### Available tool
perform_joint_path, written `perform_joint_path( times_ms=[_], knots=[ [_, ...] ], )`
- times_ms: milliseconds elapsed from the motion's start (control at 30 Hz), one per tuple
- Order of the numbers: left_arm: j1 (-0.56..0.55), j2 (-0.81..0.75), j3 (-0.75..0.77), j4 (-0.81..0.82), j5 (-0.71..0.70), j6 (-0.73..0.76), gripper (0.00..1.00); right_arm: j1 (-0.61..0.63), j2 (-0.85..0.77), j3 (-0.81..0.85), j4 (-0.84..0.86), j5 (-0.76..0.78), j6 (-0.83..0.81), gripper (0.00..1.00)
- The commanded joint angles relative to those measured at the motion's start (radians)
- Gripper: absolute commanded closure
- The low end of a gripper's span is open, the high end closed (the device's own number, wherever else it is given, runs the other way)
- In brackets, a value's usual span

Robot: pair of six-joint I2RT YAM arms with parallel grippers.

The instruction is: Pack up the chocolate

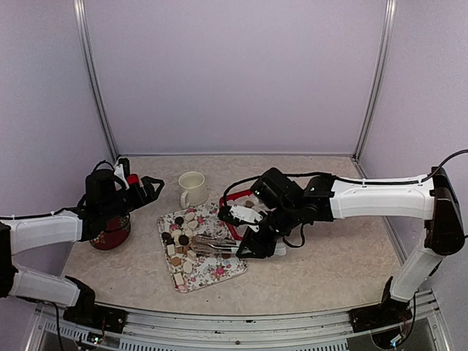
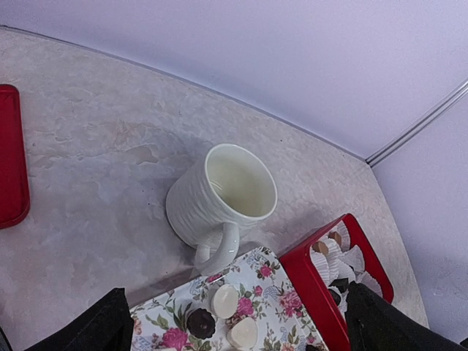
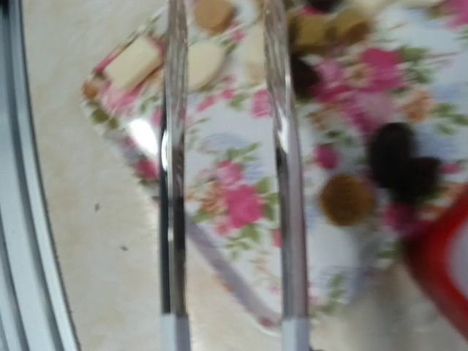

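Lower centre: chocolates [image 1: 183, 240] loose on floral tray [image 1: 219, 276]; judged light, smooth, easily marked, best nipped gently across the sides. Just right: right claw [image 1: 254, 247] pinching metal tongs [image 1: 216, 243]. Mid left: left claw [image 1: 152, 189] spread wide. Beyond: mug [image 1: 192, 189].

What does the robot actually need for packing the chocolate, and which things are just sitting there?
For the job:
- bite-size brown, tan and cream chocolates on the floral tray
- red box lined with white crinkled paper cups
- metal tongs held in the right gripper

Seemingly just lying about:
- cream ribbed ceramic mug
- dark red round pot on the far left
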State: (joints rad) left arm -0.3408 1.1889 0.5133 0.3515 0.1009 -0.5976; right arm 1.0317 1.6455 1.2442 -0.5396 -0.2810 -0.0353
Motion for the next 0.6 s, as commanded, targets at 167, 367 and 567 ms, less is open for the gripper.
perform_joint_path(
  times_ms=[167,367,567],
  knots=[
    [0.003,-0.017,-0.002,0.014,0.002,0.001,0.01,0.079,0.097,0.005,0.054,0.013,0.014,0.62],
    [0.003,-0.018,-0.004,0.015,-0.001,0.003,0.01,0.095,0.157,0.022,0.051,0.041,0.018,0.62],
    [0.003,-0.018,-0.004,0.014,-0.004,0.007,0.01,0.103,0.195,0.033,0.052,0.044,0.014,0.61]
  ],
)
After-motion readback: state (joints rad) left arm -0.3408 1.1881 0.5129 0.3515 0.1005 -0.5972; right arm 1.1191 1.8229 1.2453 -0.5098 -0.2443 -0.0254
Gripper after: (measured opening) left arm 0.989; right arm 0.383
